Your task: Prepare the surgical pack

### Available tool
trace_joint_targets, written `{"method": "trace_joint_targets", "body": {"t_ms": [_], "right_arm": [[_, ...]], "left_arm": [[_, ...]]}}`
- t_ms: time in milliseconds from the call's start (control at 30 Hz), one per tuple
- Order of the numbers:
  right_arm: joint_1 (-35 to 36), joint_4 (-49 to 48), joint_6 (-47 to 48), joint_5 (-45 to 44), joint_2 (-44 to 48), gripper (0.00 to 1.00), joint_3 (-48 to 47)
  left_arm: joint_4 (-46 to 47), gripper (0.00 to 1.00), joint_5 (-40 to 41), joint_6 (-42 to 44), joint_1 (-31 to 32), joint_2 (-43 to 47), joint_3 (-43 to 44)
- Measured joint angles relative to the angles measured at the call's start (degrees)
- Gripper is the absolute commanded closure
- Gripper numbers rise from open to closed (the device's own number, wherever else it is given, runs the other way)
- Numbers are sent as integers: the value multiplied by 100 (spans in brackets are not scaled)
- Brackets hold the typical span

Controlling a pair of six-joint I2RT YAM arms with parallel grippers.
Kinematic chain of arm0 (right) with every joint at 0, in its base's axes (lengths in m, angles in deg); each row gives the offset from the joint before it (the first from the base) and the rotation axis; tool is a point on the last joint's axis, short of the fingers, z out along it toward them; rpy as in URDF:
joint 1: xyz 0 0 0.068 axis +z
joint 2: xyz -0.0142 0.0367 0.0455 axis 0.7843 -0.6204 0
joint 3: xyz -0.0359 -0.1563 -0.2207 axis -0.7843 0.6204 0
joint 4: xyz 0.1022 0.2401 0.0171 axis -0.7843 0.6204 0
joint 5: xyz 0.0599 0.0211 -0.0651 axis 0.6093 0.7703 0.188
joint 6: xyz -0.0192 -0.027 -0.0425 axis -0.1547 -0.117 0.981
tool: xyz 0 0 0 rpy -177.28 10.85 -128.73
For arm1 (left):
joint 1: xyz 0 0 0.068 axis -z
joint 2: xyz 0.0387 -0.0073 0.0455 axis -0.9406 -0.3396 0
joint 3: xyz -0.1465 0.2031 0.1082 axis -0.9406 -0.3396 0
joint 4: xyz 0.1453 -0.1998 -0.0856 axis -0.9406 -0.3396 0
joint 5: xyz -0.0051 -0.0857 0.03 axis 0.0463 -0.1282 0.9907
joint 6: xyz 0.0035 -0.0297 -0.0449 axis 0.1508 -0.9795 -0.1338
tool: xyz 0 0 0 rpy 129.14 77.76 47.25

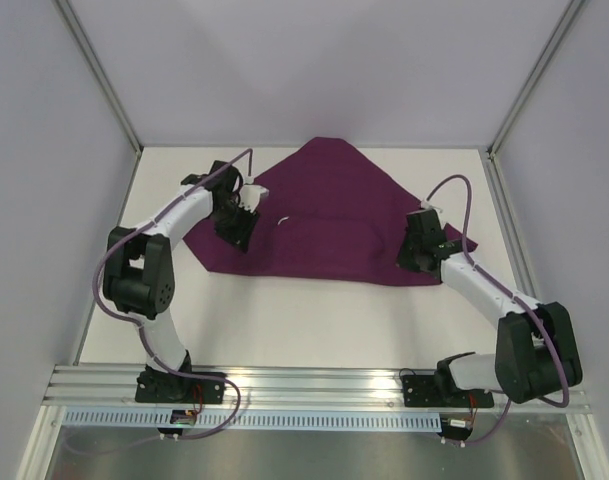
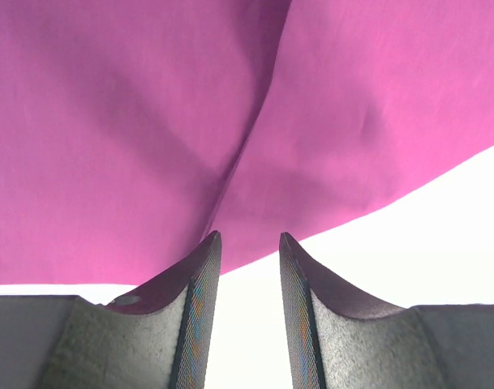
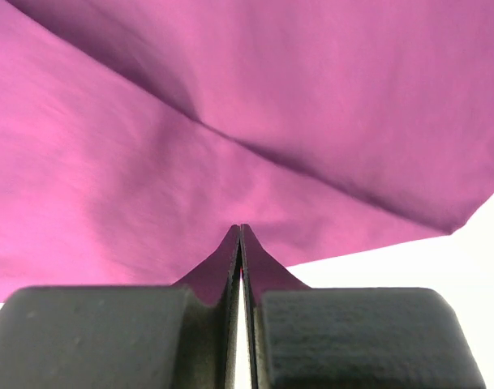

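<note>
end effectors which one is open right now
The left end effector: bare table shows between its fingers at the purple cloth's edge. The right end effector is shut.

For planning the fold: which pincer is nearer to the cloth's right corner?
Right. Right pincer is shut and empty above the cloth beside that corner; left pincer is over its opposite edge.

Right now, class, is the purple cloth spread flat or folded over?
Partly folded: the purple cloth has overlapping flaps and a straight near edge; fold lines cross both wrist views.
</note>
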Motion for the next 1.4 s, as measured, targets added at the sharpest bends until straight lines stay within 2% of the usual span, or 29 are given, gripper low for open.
{"method": "trace_joint_targets", "body": {"t_ms": [100,267,367,700,767,833,867,900,933,1000,1167,1400], "right_arm": [[-55,4,-70,24,28,99,328],[-398,-48,-203,85,-278,100,813],[-555,-260,-275,142,-380,99,824],[-994,-116,-319,197,-109,98,833],[-1305,-31,-319,210,190,93,835],[-1829,9,-321,313,551,79,850],[-2124,9,-317,341,697,68,855],[-2426,0,-319,415,811,51,866],[-2645,-9,-306,452,876,45,883],[-3187,-20,-275,595,890,39,907],[-3740,-168,-249,734,201,39,866],[-3788,-737,-247,1353,-1419,50,-66]], "left_arm": [[-61,56,-2,50,-127,162,-254],[-103,57,17,98,-225,-350,-415],[-33,57,155,114,-337,-647,-409],[-52,57,186,245,-409,-581,-420],[-125,54,90,251,-503,-505,-396],[-245,50,-81,249,-686,-374,-275],[-262,49,-186,236,-828,-258,-192],[-264,48,-243,232,-935,-164,-129],[-251,47,-297,225,-1067,-39,-61],[-179,46,-369,208,-1320,238,26],[-85,46,-444,157,-1510,632,42],[-17,46,-815,94,-1445,625,-212]]}}
